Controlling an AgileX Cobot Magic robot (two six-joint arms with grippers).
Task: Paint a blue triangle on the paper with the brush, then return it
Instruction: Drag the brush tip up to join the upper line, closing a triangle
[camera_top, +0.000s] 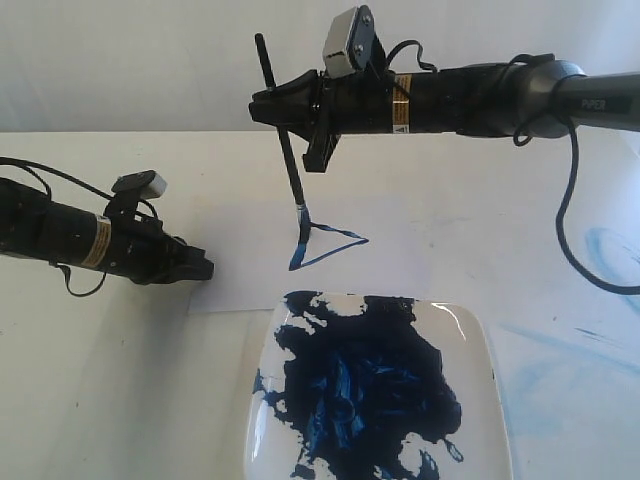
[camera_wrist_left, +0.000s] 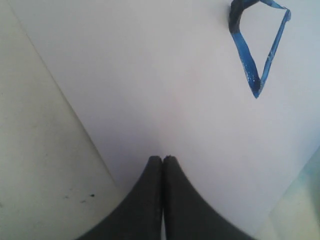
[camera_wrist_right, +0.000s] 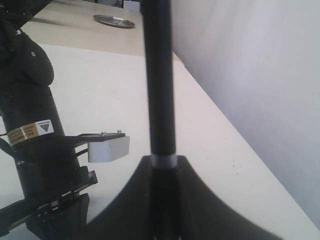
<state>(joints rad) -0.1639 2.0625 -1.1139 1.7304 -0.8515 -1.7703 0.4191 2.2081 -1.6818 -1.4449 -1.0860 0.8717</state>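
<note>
My right gripper (camera_top: 270, 105) is shut on the black handle of the brush (camera_top: 290, 165), which stands nearly upright over the paper (camera_top: 250, 240). The bristle tip sits at the back corner of the blue triangle (camera_top: 330, 253), a thin outline pointing right. In the right wrist view, the handle (camera_wrist_right: 159, 75) rises from between the shut jaws of that gripper (camera_wrist_right: 164, 167). My left gripper (camera_top: 205, 268) lies low at the paper's left part, shut and empty. The left wrist view shows its fingertips (camera_wrist_left: 163, 159) pressed together over the paper (camera_wrist_left: 175, 75), with the triangle (camera_wrist_left: 245, 55) farther ahead.
A white plate (camera_top: 490, 360) smeared with dark-blue paint sits in front of the paper, close to its near edge. Pale blue stains (camera_top: 600, 250) mark the table at the right. A cable (camera_top: 565, 220) hangs from the right arm. A silver dish (camera_wrist_right: 114, 20) lies far off.
</note>
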